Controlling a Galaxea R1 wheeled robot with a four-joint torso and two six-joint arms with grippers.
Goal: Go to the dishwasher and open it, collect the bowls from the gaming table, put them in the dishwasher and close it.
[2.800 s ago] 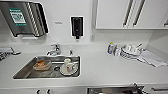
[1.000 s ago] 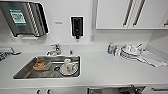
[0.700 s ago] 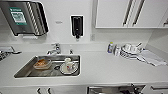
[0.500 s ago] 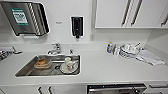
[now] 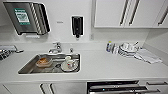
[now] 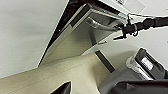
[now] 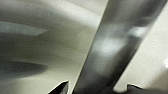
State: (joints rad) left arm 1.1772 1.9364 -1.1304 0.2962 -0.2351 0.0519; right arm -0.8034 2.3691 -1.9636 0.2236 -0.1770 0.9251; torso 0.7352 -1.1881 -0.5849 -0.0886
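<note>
Now | dishwasher (image 5: 112, 86) handle (image 7: 110, 50) between open right gripper (image 7: 97, 88) tips | door ajar

The dishwasher (image 6: 82, 32) door stands ajar, its brushed steel front tilted outward and a dark gap visible along its upper edge. Its bar handle (image 6: 100, 25) lies well ahead of the left tool (image 6: 63, 88). Pale floor (image 6: 62, 72) lies between them

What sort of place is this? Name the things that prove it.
Most likely an office kitchenette: a steel sink holding dishes, a wall-mounted paper towel dispenser, white cabinets, and a dishwasher under the counter.
</note>
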